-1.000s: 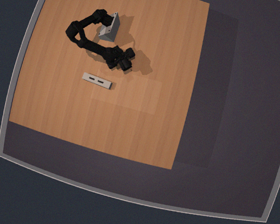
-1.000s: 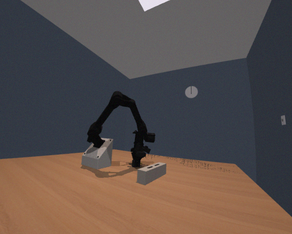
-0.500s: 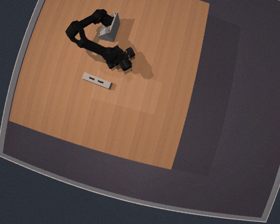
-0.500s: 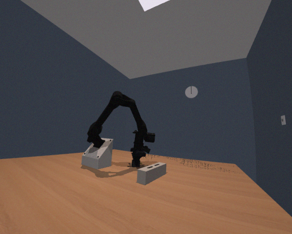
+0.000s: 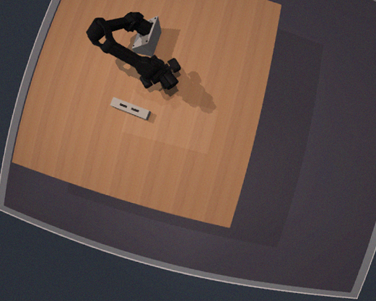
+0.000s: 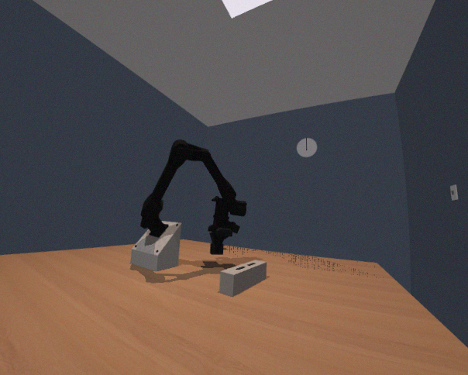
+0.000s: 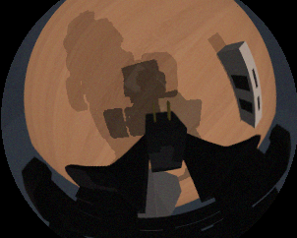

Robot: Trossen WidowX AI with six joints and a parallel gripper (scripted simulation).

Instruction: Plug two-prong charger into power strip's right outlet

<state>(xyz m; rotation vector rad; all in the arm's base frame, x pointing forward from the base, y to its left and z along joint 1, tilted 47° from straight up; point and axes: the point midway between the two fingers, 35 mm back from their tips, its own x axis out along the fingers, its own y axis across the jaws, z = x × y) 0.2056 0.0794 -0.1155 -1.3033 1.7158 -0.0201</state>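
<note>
My gripper (image 5: 168, 79) (image 6: 217, 242) (image 7: 161, 135) is shut on the black two-prong charger (image 7: 163, 132) (image 6: 214, 249). It holds the charger a little above the wooden table (image 5: 196, 85) (image 6: 117, 320), prongs pointing down. In the overhead view the charger is hidden under the gripper. The grey power strip (image 5: 130, 108) (image 6: 242, 276) (image 7: 246, 84) lies flat on the table with two outlets in its side, facing the arm. It lies apart from the gripper, towards the table's front, and shows at the right edge of the wrist view.
The arm's grey wedge-shaped base mount (image 5: 147, 37) (image 6: 158, 249) stands behind the gripper. The table's edge (image 5: 255, 129) is far to the right.
</note>
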